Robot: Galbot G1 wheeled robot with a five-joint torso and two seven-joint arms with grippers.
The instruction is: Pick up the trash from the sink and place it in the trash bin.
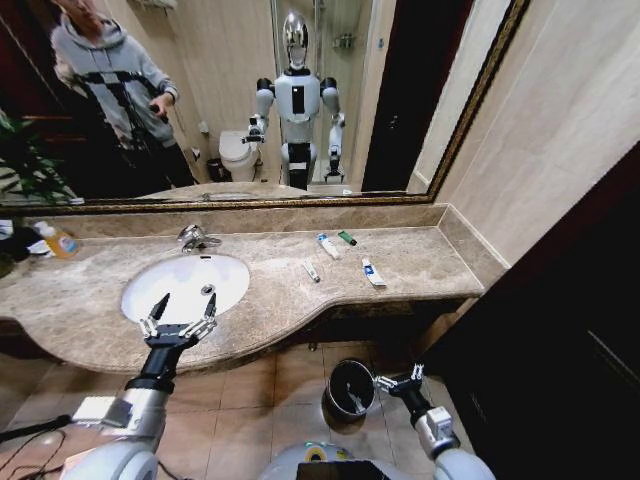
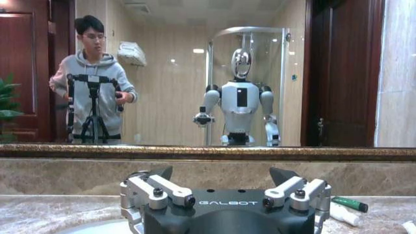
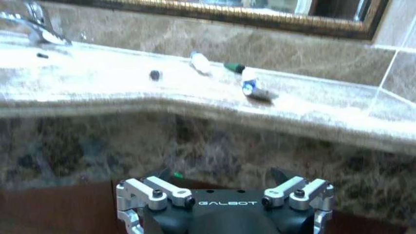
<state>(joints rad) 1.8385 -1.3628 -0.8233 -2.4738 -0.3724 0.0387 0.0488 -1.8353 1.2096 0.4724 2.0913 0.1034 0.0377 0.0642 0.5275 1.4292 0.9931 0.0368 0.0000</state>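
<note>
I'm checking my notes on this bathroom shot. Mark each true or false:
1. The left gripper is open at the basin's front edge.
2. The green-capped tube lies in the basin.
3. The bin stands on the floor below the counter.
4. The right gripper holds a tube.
1. True: the left gripper is open at the front edge of the basin.
2. False: the green-capped tube lies on the counter, right of the basin.
3. True: the bin stands on the floor.
4. False: the right gripper is open and empty, beside the bin.

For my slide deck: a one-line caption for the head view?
Left gripper open at the sink; right gripper beside the trash bin.
</note>
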